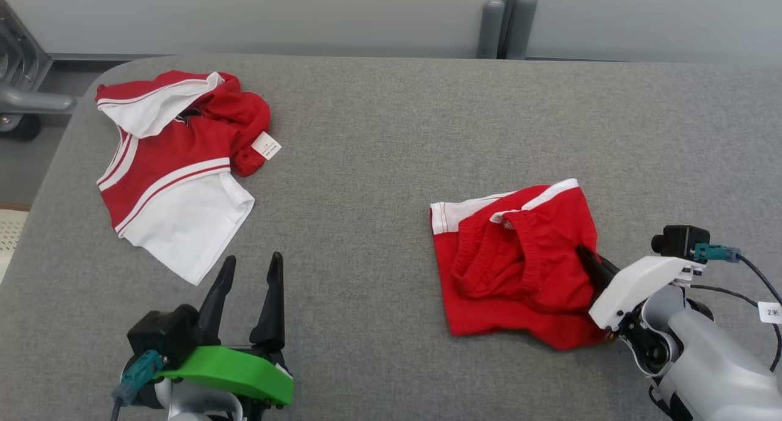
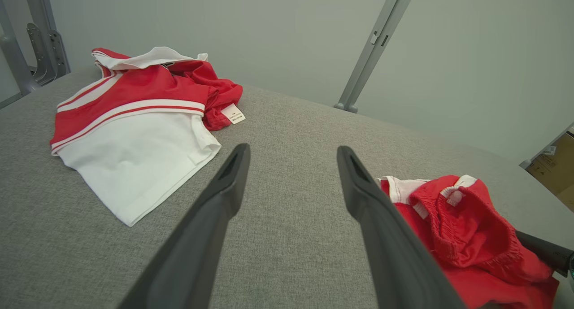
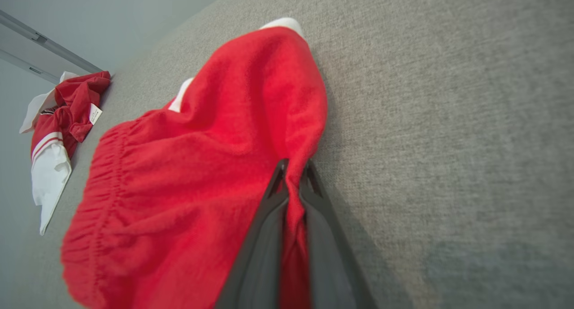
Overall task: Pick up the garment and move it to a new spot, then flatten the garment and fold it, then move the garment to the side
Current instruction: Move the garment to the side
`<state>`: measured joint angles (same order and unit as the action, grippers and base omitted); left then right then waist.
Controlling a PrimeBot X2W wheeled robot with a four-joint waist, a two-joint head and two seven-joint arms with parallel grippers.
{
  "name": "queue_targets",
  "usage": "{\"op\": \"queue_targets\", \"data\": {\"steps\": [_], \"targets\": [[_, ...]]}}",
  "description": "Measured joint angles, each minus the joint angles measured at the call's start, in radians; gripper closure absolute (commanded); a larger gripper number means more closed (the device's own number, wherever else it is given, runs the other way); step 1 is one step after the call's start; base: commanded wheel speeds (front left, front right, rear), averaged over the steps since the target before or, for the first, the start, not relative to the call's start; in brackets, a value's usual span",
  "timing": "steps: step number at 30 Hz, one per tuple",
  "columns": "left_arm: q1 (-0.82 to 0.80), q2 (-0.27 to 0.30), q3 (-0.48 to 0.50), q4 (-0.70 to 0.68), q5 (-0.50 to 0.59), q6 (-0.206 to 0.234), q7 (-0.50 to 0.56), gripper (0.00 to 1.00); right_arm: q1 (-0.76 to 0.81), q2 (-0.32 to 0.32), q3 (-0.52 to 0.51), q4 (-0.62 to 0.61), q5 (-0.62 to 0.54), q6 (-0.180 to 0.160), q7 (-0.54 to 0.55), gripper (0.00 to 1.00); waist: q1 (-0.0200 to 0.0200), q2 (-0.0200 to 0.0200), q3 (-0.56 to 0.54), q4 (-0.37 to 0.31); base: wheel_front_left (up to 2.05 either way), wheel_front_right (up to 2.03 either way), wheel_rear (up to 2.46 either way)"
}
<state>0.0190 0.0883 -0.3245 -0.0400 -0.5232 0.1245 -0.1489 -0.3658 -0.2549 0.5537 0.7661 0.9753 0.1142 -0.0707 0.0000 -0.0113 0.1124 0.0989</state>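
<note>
The right gripper pinches a fold of the red shorts, its two dark fingers closed tight on the cloth at the garment's right edge, on the near right part of the grey padded table. In the right wrist view only a thin ridge of fabric runs between the fingers. The bulk of the shorts lies crumpled on the surface, with the elastic waistband bunched and white trim showing along the far edge. The hold looks narrow: if the arm lifts or drags quickly, the weight of the loose cloth could pull that ridge out of the pinch and drop the shorts short of a new spot. A one-point grip may also let the garment hang twisted, so that it lands more bunched than it lies now and is harder to flatten. The left gripper hovers over the near left of the table, fingers spread wide with nothing between them, well apart from the shorts. Beyond it, at the far left, a red and white shirt lies rumpled with its label showing; a carry that swings far to the left could set the shorts down on it or sweep it along.
</note>
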Motion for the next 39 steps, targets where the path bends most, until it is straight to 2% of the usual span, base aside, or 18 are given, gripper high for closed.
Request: {"op": "queue_targets", "data": {"steps": [5,23,32,39], "targets": [[0.000,-0.001,0.020,-0.003,0.001,0.000,0.000,0.00,-0.046,-0.018,0.010,-0.005,-0.027,0.000,-0.008,1.00,0.0000,0.0000,0.004,-0.018,0.00,0.00,0.00],[-0.030,-0.002,0.004,-0.083,0.049,0.000,0.014,0.00,-0.212,-0.231,0.004,0.019,-0.116,0.003,-0.010,1.00,0.0000,0.0000,0.043,-0.099,0.00,0.00,0.00],[-0.058,0.026,-0.003,-0.149,0.093,0.000,0.056,0.00,-0.332,-0.333,0.018,0.032,-0.193,0.003,0.028,1.00,0.0000,0.0000,0.103,-0.117,0.00,0.00,0.00],[-0.082,0.047,-0.003,-0.197,0.125,0.000,0.088,0.00,-0.435,-0.368,0.018,0.046,-0.228,-0.001,0.039,1.00,0.0000,0.0000,0.159,-0.138,0.00,0.00,0.00]]}}
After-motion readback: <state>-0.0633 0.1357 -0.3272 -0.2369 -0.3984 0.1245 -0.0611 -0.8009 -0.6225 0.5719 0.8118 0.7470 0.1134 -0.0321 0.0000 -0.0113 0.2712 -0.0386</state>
